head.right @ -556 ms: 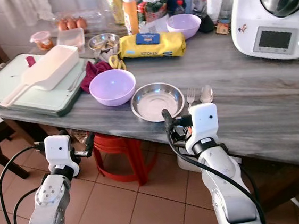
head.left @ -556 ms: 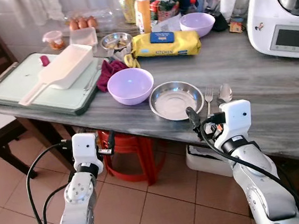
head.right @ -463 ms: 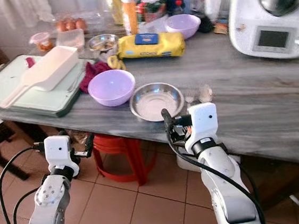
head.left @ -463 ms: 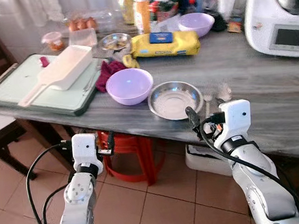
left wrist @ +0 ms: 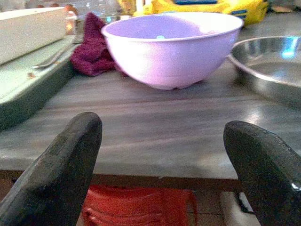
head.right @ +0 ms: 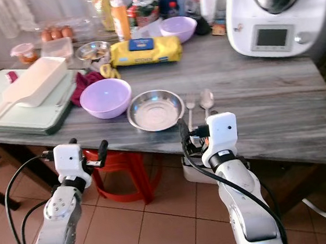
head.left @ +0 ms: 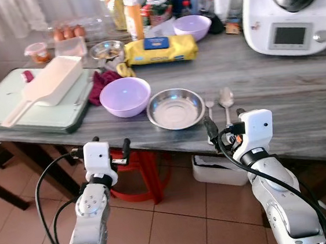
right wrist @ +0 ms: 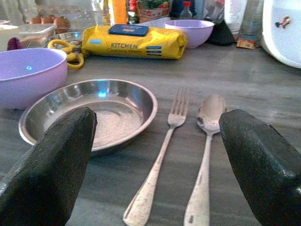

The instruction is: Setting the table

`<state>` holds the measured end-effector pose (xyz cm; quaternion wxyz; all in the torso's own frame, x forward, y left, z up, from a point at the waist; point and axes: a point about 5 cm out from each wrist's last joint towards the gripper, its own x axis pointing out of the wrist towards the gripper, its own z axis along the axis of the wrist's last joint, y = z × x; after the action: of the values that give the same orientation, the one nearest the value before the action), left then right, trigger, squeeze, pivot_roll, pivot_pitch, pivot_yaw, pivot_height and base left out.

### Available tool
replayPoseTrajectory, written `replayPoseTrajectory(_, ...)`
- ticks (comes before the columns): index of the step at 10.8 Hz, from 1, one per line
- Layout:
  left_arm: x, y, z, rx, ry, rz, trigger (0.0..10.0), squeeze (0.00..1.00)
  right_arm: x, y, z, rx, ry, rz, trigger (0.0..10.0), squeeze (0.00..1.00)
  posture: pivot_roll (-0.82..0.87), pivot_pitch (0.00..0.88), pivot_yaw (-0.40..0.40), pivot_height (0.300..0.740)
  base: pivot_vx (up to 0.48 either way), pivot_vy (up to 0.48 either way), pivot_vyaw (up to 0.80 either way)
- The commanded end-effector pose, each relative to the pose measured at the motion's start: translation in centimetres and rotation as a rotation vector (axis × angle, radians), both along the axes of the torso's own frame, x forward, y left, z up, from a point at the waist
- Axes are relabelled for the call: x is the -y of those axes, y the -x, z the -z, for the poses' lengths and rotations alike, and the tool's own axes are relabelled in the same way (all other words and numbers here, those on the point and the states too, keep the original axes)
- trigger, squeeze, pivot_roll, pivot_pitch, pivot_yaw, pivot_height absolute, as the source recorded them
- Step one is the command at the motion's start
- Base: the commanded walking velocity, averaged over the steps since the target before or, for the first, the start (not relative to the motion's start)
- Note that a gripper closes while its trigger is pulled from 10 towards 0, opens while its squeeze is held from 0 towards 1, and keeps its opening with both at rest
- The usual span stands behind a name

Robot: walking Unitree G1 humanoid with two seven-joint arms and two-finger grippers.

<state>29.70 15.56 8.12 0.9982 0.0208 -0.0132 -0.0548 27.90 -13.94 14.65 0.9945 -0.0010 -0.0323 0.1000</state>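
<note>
**Place setting laid near the table's front edge, grippers empty**

Along the front edge of the grey wooden table, a steel plate sat with a fork and a spoon lying side by side just to its right, handles toward the robot. A lilac bowl stood touching or nearly touching the plate's left rim. By that arrangement, one setting looked largely done.

Both arms were held low in front of the table. The right gripper faced the cutlery with its fingers spread wide and nothing between them; the left gripper was likewise wide apart and empty, aimed at the lilac bowl.

Further back, a second lilac bowl waited beside a yellow wipes pack, suggesting it could still be brought forward if another place was wanted. A green tray carrying a white scoop, a maroon cloth, bottles and a white kitchen machine crowded the rest of the surface. No cup or glass stood with the setting, so that part appeared unfinished.
</note>
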Motion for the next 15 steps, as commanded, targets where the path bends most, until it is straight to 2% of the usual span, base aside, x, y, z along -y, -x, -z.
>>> replayPoseTrajectory(1, -0.31, 0.07, 0.11, -0.006, -0.004, -0.014, 10.0, 0.00, -0.20, -0.28, -0.04, 0.004, 0.002, -0.008, 10.0, 0.00, 0.00, 0.057, 0.044, 0.740, 0.000, 0.000, 0.00)
replayPoseTrajectory(4, -0.39, 0.45, 0.33, -0.010, -0.007, -0.012, 10.0, 0.00, -0.31, -0.46, -0.05, 0.010, 0.013, -0.013, 10.0, 0.00, 0.00, 0.064, 0.039, 0.740, 0.000, 0.000, 0.00)
replayPoseTrajectory(15, -0.69, 0.69, 0.33, -0.016, -0.023, -0.011, 10.0, 0.00, -0.52, -0.53, 0.36, 0.006, 0.008, -0.015, 10.0, 0.00, 0.01, 0.074, 0.045, 0.740, -0.324, 0.000, 0.00)
